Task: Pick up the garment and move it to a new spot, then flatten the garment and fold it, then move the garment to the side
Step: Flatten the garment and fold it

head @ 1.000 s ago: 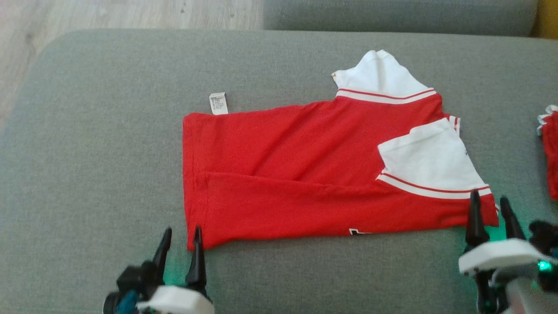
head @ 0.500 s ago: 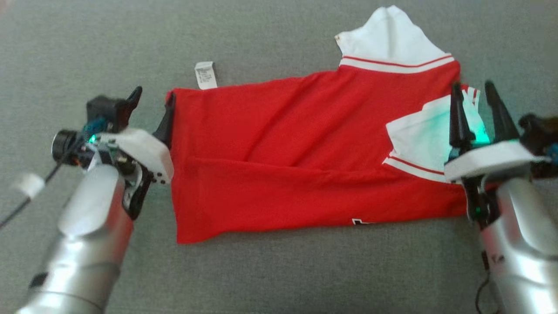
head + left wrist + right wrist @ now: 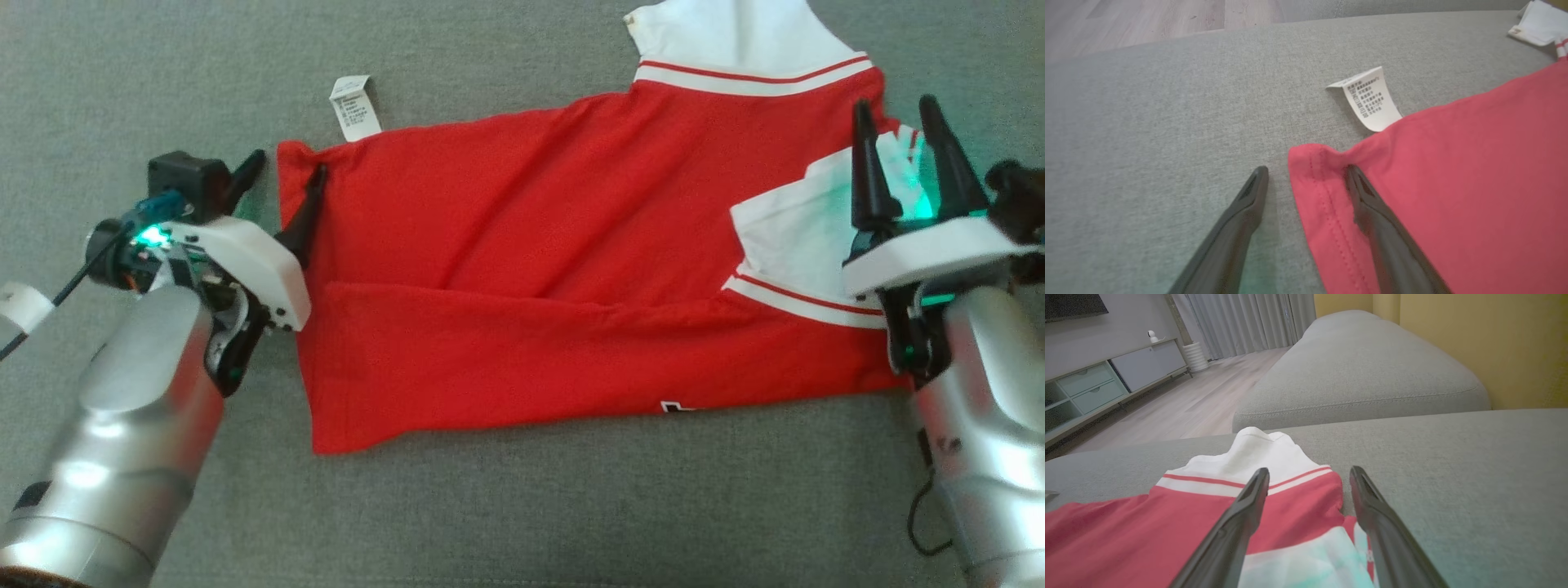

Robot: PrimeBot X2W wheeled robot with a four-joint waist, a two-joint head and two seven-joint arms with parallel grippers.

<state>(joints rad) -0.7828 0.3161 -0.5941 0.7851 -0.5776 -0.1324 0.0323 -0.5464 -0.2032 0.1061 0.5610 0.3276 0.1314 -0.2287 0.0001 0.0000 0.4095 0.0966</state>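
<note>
A red garment (image 3: 531,278) with white sleeves lies spread on the grey sofa cushion (image 3: 522,506), its near long edge folded over. A white care label (image 3: 356,106) sticks out at its far left corner. My left gripper (image 3: 286,175) is open at that corner: one finger rests on the red hem (image 3: 1314,192), the other on bare cushion. My right gripper (image 3: 898,122) is open above the white sleeve (image 3: 800,237) at the garment's right end, nothing between its fingers. The far white sleeve (image 3: 1249,457) shows beyond them.
A second grey cushion (image 3: 1363,375) lies beyond the garment's far side, with a yellow wall (image 3: 1474,335) to the right. Wooden floor (image 3: 1147,20) starts past the cushion's far left edge. A TV cabinet (image 3: 1094,388) stands across the room.
The head camera has tilted down and closer. Both arms reached forward along the garment's ends: the left gripper now straddles the far left corner, the right hovers over the near white sleeve.
</note>
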